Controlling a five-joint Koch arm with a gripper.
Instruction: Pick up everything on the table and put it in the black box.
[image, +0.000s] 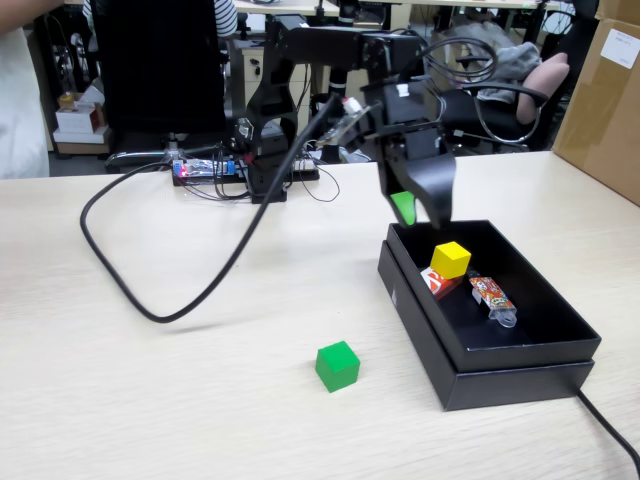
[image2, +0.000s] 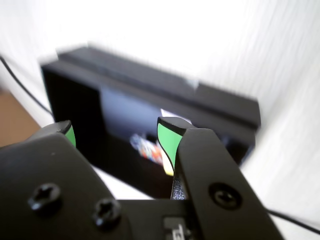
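Observation:
The black box (image: 520, 352) sits on the beige table (image: 150, 400) at the right. Inside it a yellow cube (image: 450, 259) rests on a red-and-white packet (image: 437, 284). A green cube (image: 337, 365) lies on the table left of the box's near end. My gripper (image: 420, 211) hangs open above the box's far left corner, with nothing between its green-lined fingers (image: 403, 207). In the blurred wrist view the gripper (image2: 116, 135) stands open over the black box (image2: 70, 95), and a yellow edge (image2: 169, 170) peeks beside the right finger (image2: 169, 140).
An orange patterned wrapper (image: 492, 297) lies in the box beside the packet. A thick black cable (image: 180, 290) loops over the table's left half. A second cable (image: 610, 435) runs off past the box's near corner. A brown carton (image: 605, 100) stands far right.

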